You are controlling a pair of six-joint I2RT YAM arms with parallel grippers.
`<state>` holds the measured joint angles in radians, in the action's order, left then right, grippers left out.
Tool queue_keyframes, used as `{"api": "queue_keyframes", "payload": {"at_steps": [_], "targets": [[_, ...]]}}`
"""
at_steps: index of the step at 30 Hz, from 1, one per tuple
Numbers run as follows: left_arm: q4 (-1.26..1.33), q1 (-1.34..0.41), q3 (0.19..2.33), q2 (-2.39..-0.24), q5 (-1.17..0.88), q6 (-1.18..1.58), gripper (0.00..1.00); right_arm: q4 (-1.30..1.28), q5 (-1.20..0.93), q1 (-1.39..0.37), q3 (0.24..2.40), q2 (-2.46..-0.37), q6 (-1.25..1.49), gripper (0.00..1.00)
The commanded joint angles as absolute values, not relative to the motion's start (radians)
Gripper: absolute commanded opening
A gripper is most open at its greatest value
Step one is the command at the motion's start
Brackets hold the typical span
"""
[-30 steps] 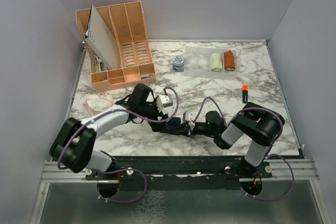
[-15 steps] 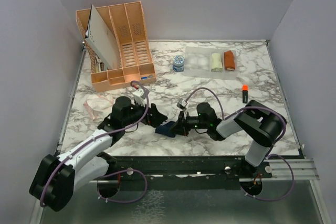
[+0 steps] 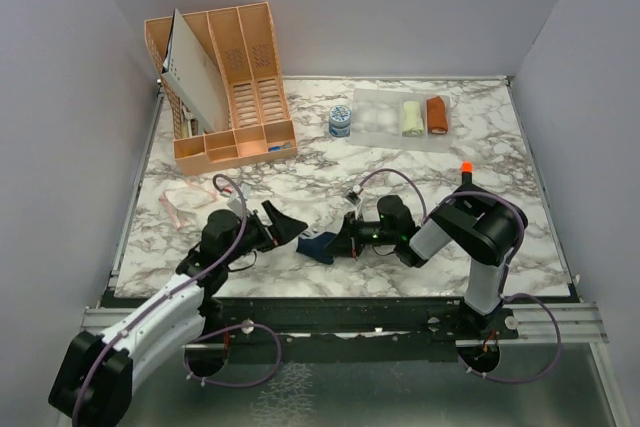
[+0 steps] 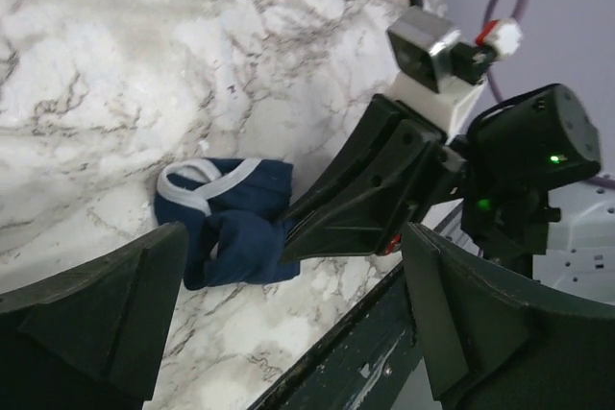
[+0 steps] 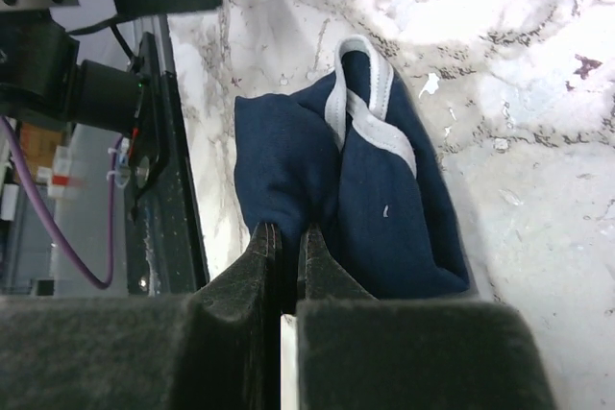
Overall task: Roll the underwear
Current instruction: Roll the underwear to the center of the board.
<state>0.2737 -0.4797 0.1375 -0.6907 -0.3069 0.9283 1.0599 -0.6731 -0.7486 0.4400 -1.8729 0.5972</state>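
A navy blue underwear [image 3: 318, 244] lies bunched near the table's front edge, its white waistband [image 5: 370, 108] folded on top. My right gripper [image 3: 340, 243] is shut on a fold of it, and the pinch shows clearly in the right wrist view, gripper [image 5: 285, 233] on navy cloth [image 5: 384, 208]. My left gripper [image 3: 285, 226] is wide open just left of the bundle and touches nothing. In the left wrist view the navy underwear [image 4: 235, 228] lies ahead of that open left gripper [image 4: 293, 233]. A whitish-pink underwear [image 3: 185, 199] lies flat at the table's left side.
An orange file organiser [image 3: 225, 77] stands at the back left. A clear tray [image 3: 375, 117] at the back holds a cream roll [image 3: 412, 117] and a rust roll [image 3: 437, 114]. A small blue-white tub [image 3: 340, 122] and an orange marker [image 3: 466, 179] also lie on the table.
My left gripper has opened fully and drawn back left, away from the navy bundle. The right gripper stays shut on the cloth and has shifted slightly left.
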Motion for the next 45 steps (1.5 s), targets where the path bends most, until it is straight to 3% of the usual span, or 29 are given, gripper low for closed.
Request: {"api": "queue_keyframes", "payload": {"at_steps": [1,6,16,20,24,28,31,39,45], "targets": [[0.166,-0.476,0.216,-0.871,-0.361,0.936,0.99,0.973,-0.668,-0.738,0.416,-1.946,0.682,0.0],[0.164,-0.477,0.224,-0.986,-0.345,0.982,0.98,0.972,-0.659,-0.712,0.416,-1.975,0.759,0.01],[-0.03,-0.48,0.214,-0.795,-0.188,1.235,0.99,0.943,-0.586,-0.7,0.39,-1.941,0.782,0.01],[-0.095,-0.479,0.144,-0.656,-0.147,1.461,0.99,0.882,-0.547,-0.701,0.392,-1.892,0.742,0.01],[0.118,-0.472,-0.08,-0.403,-0.174,1.603,0.99,0.815,-0.525,-0.7,0.404,-1.854,0.701,0.01],[-0.247,-0.473,0.006,-0.251,-0.097,1.607,0.99,0.765,-0.504,-0.7,0.417,-1.828,0.678,0.01],[-0.302,-0.474,0.105,-0.336,-0.076,1.56,0.99,0.741,-0.511,-0.7,0.441,-1.839,0.671,0.01],[-0.3,-0.524,0.383,-0.982,-0.128,1.359,0.99,0.761,-0.485,-0.701,0.449,-1.855,0.708,0.01],[-0.255,-0.653,0.424,-1.026,-0.023,1.475,0.94,0.764,-0.476,-0.7,0.456,-1.868,0.719,0.01]]}}
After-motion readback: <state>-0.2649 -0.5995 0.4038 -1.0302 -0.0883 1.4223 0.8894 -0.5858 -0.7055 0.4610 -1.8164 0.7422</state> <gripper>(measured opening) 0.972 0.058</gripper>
